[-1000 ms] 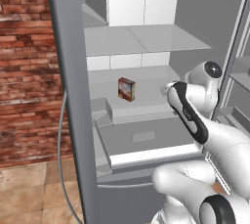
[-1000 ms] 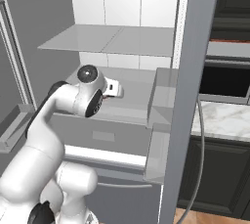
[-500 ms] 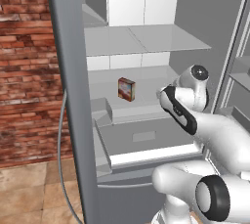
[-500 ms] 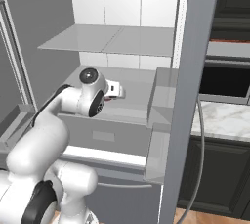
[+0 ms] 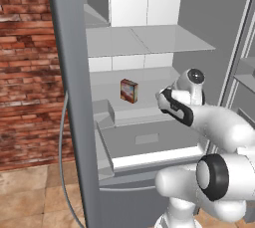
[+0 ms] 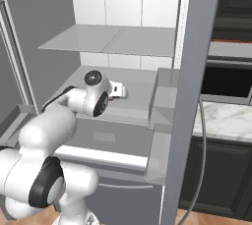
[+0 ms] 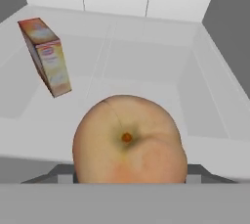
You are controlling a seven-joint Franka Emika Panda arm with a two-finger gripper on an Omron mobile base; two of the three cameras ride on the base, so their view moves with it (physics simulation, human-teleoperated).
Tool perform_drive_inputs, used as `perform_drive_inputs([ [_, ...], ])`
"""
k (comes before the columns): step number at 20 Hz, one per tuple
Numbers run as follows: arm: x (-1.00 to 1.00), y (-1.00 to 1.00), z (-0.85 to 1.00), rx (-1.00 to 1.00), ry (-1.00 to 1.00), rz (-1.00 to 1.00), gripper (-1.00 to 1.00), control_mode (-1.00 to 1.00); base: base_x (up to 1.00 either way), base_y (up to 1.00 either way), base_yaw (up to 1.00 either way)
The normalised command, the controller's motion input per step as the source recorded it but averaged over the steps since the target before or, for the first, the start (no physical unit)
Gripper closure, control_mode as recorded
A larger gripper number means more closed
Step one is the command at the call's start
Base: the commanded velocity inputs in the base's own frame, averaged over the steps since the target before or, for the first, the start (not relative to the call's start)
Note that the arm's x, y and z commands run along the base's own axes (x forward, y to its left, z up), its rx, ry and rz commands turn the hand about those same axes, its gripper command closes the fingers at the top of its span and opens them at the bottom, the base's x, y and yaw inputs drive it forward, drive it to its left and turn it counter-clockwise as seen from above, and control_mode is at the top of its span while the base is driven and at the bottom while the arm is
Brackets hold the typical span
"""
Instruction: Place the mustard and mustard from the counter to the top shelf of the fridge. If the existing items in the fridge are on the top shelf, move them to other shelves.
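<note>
the fridge (image 5: 199,28) is seen open, its grey top shelf (image 5: 149,40) bare. the boxed item (image 5: 128,90) stands on the white lower shelf (image 7: 146,66). the apple (image 7: 129,140) is clamped in the pincer (image 6: 119,91) above that shelf; early release could let it roll off.

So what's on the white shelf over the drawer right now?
The small box stands on the white shelf, left of the end effector. The apple sits right at the end effector; its fingertips are covered, so I can't tell whether the apple is resting or held.
</note>
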Motion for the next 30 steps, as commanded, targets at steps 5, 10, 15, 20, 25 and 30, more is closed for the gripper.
perform_drive_inputs([
  [5, 0.53, 0.0, -0.22, 0.0, -0.01, 0.0, 1.0, -1.0, 0.0, 0.0, 0.0],
  [10, 0.56, -0.01, -0.43, 0.0, -0.05, 0.01, 1.0, -1.0, 0.0, 0.0, 0.0],
  [15, 0.42, -0.03, -0.27, 0.0, -0.04, 0.01, -1.0, -1.0, 0.0, 0.0, 0.0],
  [20, 0.19, 0.0, 0.0, 0.0, 0.0, 0.0, -1.0, -1.0, 0.0, 0.0, 0.0],
  [25, 0.0, 0.0, 0.37, 0.0, 0.01, 0.0, -1.0, -1.0, 0.0, 0.0, 0.0],
  [30, -0.06, 0.0, 0.85, 0.0, 0.01, -0.03, -1.0, -1.0, 0.0, 0.0, 0.0],
])
